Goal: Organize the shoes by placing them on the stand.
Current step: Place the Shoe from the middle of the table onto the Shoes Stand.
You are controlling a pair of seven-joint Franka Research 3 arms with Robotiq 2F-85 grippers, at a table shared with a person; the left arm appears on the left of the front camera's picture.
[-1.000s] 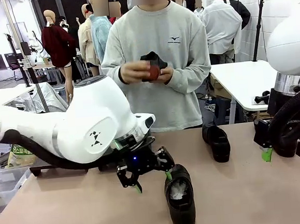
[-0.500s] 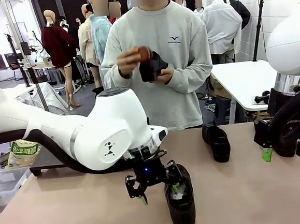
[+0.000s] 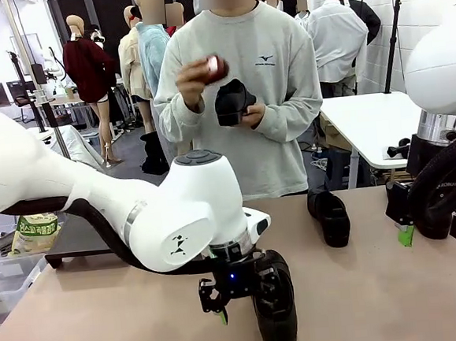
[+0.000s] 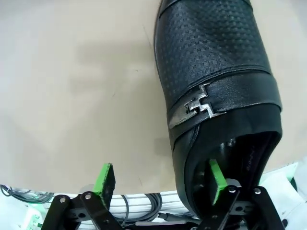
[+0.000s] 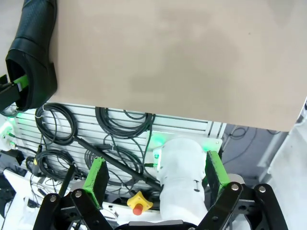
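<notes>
Straddling near shoe: my left gripper point(image 4: 160, 179) stood with its jaws wide across the heel wall of the near shoe point(image 4: 216, 81). One pad point(image 4: 216, 178) was inside the opening and the other was outside over bare desk point(image 4: 72, 72). Nothing was clamped yet.
Near shoe place: it sat on its sole by the desk's near edge, about the middle, with its heel toward my side.
Right gripper point(image 5: 156, 177): released and empty, jaws wide, by the desk's right edge and well apart from every shoe.
Far shoe point(image 3: 330, 218): it sat on the desk toward the far edge, right of the middle, with nothing touching it.
Held shoe point(image 3: 234, 103): the person at the far edge held it above the desk in one hand point(image 3: 253, 118). The other hand had a small reddish thing point(image 3: 217, 66), and I could not tell what it was.
Platform point(image 3: 68, 245): low and dark, at the desk's left edge. I took it for the stand. The part that showed past my arm bore no shoe.
Done: as I judged it, nothing had been placed so far, and the first pick was only being set up.
Left to do: close on the near shoe, lift it and carry it to the platform. The far shoe would follow, and the held shoe once it was handed over or set down.
</notes>
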